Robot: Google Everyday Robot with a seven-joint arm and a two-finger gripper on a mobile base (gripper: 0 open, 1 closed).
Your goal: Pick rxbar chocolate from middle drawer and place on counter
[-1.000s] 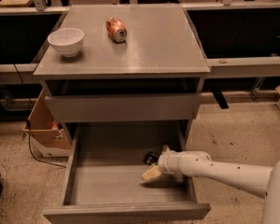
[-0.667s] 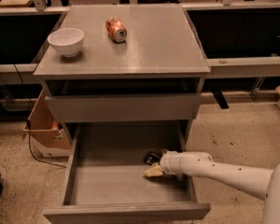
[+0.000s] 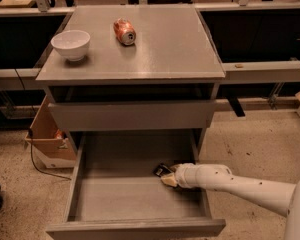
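Down inside the pulled-out drawer, the robot's pale, tan-tipped gripper [image 3: 168, 179] sits at the end of a white tubular arm [image 3: 240, 185] that reaches in from the right. It is partly open and closing. Over the last second it has sunk a little, closing on the small flat bar in a glossy black wrapper, the rxbar chocolate [image 3: 161, 169]. The bar lies just behind the gripper and slightly to its left, touching or nearly so. It has not moved and does not look lifted, so the grasp seems to be still forming. Beneath both spreads the bare floor of the wide grey metal middle drawer [image 3: 120, 204]. Well above the gripper is the flat grey counter [image 3: 160, 59] — the bar's destination — carrying a crushed orange soda can [image 3: 124, 31] and, left of that, a white bowl [image 3: 70, 44].
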